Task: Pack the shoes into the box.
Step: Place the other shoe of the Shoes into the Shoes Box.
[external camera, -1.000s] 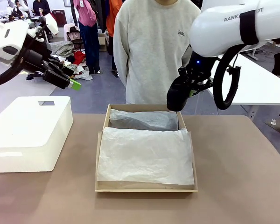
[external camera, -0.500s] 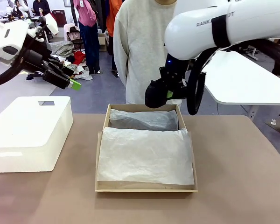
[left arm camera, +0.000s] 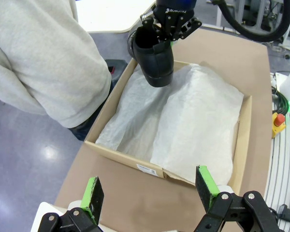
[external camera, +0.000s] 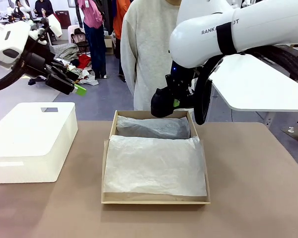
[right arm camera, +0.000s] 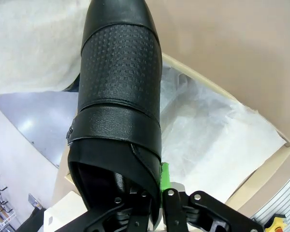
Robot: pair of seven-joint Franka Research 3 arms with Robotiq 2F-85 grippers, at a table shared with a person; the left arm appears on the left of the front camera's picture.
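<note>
Pinching a black shoe (external camera: 162,105) at its opening, the right gripper (external camera: 177,102) hangs above the far end of the box (external camera: 106,168). The left gripper (left arm camera: 149,186) stands spread, well apart, empty.

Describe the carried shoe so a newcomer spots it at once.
Find the tan cardboard box lined with white tissue paper on the table. Over its far edge hangs the right end effector, shut on the shoe at its collar. It is black and pointed-toed against pale paper and cardboard.
</note>
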